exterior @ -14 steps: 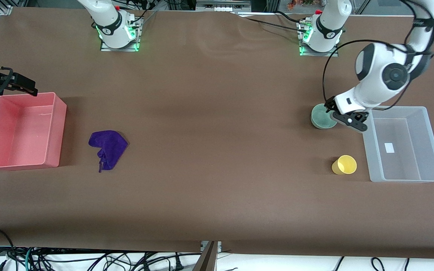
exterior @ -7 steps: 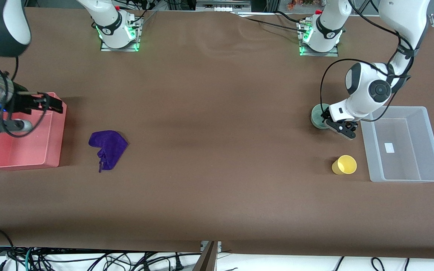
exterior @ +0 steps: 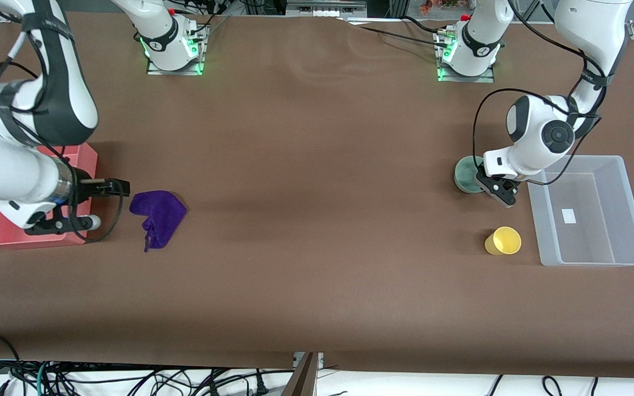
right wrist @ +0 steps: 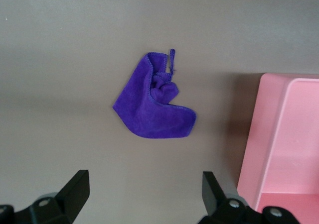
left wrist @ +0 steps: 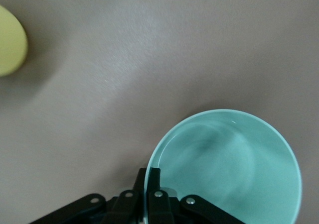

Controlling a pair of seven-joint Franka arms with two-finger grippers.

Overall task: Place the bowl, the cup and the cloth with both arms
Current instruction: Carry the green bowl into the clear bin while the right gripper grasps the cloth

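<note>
At the left arm's end of the tabletop (exterior: 317,165), the left tool (exterior: 494,188) has its fingers closed narrow on the rim of the bowl (exterior: 466,174), which appears not yet lifted, though contact with the surface cannot be confirmed. The cup (exterior: 503,241) stands untouched just beside the clear bin (exterior: 633,209), nearer the front camera than the bowl. Toward the right arm's end, the right tool (right wrist: 144,194) hangs wide open over the tabletop between the pink bin (exterior: 88,159) and the cloth (exterior: 157,215); judged from this, nothing is placed and all three items remain.
</note>
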